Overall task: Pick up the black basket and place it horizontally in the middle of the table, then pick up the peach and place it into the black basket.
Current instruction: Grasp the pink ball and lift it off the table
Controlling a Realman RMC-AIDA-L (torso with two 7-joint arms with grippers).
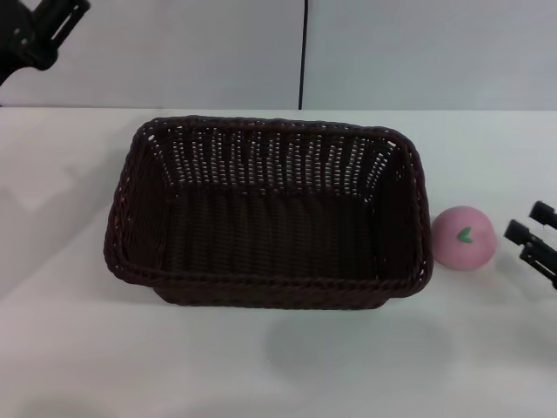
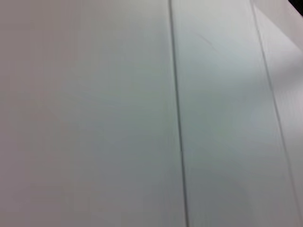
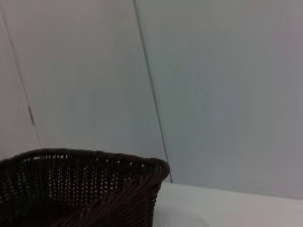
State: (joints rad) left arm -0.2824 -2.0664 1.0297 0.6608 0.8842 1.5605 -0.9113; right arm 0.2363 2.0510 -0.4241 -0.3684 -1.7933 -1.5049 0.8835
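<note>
Head view: dark woven rectangular basket (image 1: pixel 270 218) sits mid-tabletop (image 1: pixel 78 348), lengthwise. Small pink toy peach (image 1: pixel 464 238) beside its right end. Right claw (image 1: pixel 533 239) near right edge, spread; left claw (image 1: pixel 39 35) raised, state unclear. Straddle peach squarely before closing.

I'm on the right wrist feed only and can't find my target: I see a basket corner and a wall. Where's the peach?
Observer: The peach sits on the table, just outside the black basket's right end.
Operator: Is anything in the basket?
Observer: No, its floor is bare.
Operator: Where's my right gripper relative to the peach?
Observer: The right gripper is just right of the peach, not touching.
Operator: And the left arm?
Observer: The left gripper is raised at the far left, away from the basket.
</note>
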